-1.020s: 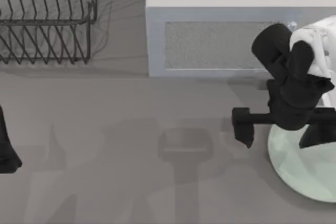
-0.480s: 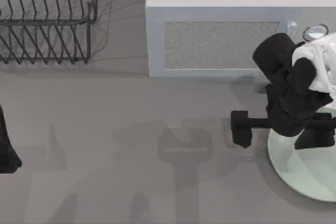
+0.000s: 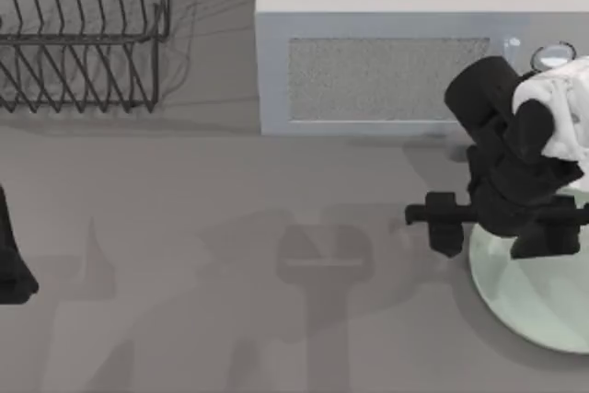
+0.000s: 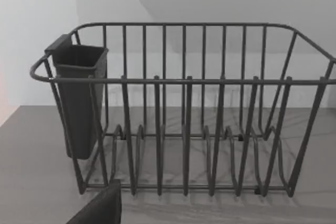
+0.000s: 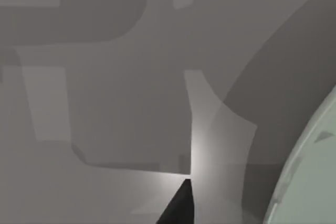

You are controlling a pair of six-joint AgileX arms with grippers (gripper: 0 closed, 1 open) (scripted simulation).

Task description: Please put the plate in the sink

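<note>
Plate sits on the table at the top view's lower right, not yet lifted; your right gripper hovers over its left rim, fingers spread wide, microwave just behind. Left wrist view shows you the dish rack; right wrist view catches the plate's edge at lower right, ungrasped.

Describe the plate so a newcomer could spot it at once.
Start from the grey boxy microwave at the back of the table, then look in front of its right end, at the table's right edge. There the plate lies flat under the right gripper. It is round, pale mint-green and plain, unlike the black wire dish rack far left.
</note>
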